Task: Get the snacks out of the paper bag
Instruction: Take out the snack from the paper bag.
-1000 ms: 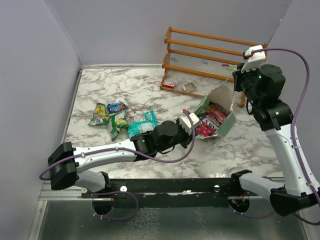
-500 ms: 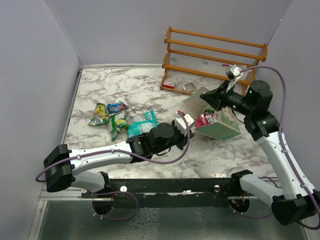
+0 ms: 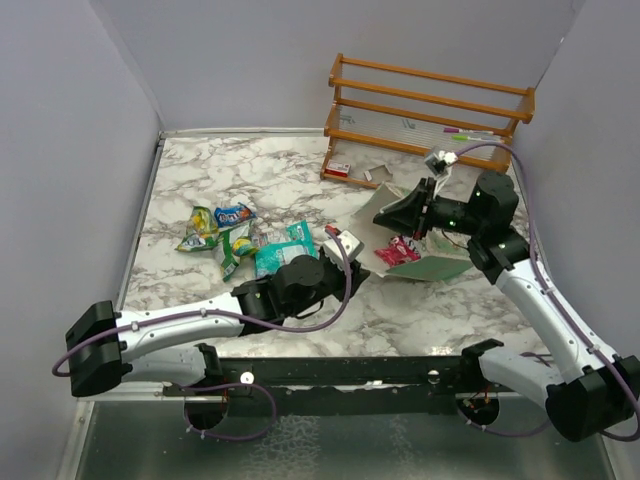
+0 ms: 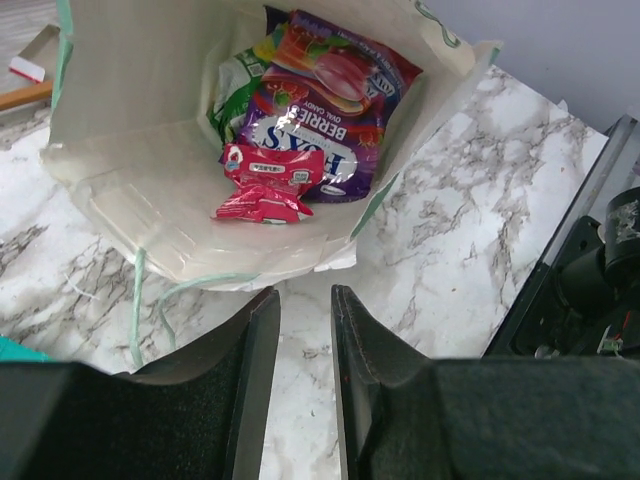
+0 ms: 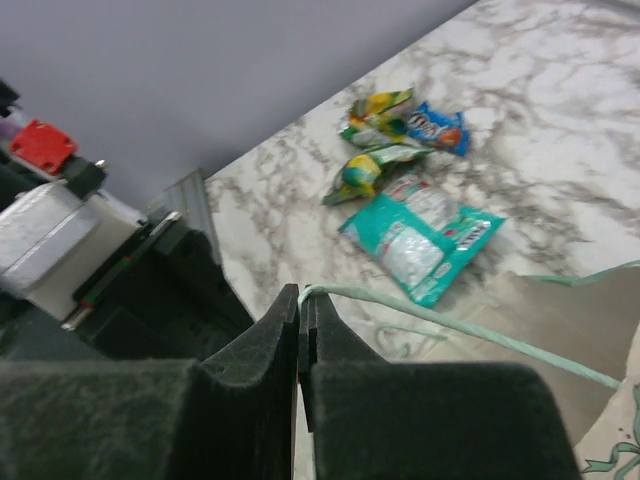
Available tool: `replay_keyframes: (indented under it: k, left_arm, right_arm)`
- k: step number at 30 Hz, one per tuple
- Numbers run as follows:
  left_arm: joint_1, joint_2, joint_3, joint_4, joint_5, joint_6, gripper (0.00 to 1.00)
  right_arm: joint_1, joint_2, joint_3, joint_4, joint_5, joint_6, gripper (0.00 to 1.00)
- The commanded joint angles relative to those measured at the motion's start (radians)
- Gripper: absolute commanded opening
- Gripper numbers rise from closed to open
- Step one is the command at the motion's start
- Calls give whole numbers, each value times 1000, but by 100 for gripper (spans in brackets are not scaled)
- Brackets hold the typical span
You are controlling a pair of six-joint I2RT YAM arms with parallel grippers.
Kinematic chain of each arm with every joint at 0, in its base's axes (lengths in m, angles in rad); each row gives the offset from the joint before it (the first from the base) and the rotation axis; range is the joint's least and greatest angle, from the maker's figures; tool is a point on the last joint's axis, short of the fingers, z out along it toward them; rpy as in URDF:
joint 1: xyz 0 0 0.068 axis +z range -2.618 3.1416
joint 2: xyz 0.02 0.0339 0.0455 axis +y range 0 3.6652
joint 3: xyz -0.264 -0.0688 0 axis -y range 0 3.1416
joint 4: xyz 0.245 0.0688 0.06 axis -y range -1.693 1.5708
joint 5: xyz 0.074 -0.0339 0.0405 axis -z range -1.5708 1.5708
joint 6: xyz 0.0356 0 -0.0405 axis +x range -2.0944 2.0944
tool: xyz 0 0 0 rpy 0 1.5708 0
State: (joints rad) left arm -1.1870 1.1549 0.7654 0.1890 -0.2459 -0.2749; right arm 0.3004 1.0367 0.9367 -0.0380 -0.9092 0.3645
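The paper bag (image 3: 435,268) lies tipped on its side, its cream mouth (image 4: 150,200) facing my left gripper. Inside show three snacks: a small red packet (image 4: 262,187), a purple-red berries bag (image 4: 322,125) and a green one (image 4: 235,92). The left gripper (image 4: 305,300) (image 3: 356,270) hovers just outside the mouth, open, with only marble between its fingers. The right gripper (image 5: 303,297) (image 3: 380,215) is shut on the bag's pale string handle (image 5: 440,322). Several snacks lie on the table to the left: teal (image 3: 283,246), blue (image 3: 236,213) and yellow-green (image 3: 200,228).
A wooden rack (image 3: 430,105) stands at the back right with a small red-white box (image 3: 338,168) at its foot. The left arm's wrist (image 5: 120,270) fills the near left of the right wrist view. The wall runs along the table's left edge (image 3: 145,210).
The right gripper swung down and to the left with the handle, tipping the bag from upright onto its side. The left gripper drew back from the bag and its fingers parted a little.
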Motion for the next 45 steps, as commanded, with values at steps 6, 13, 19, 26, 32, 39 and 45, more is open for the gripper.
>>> replay_keyframes:
  k: [6,13,19,26,32,39,45]
  left_arm:
    - [3,-83,-109,68,-62,-56,33]
    - [3,-36,-167,150,26,-107,33]
    - [3,21,-154,216,73,-130,34]
    - [3,-31,-212,230,23,-137,45]
    - [3,-51,-227,215,38,-139,45]
    - [3,10,-222,298,97,-137,45]
    - [3,100,-201,372,132,-109,37]
  right_arm:
    - [142,17,-62,49,-58,24,2]
    - [141,-70,-114,-98,21,-109,2]
    - [141,-169,-188,-81,-45,-114,3]
    - [166,-65,-261,193,-208,111,3]
    - [219,-34,-240,243,-273,119,3]
    - [223,-96,-182,-51,-215,-76,3]
    - [223,-218,-171,-263,235,-112,3]
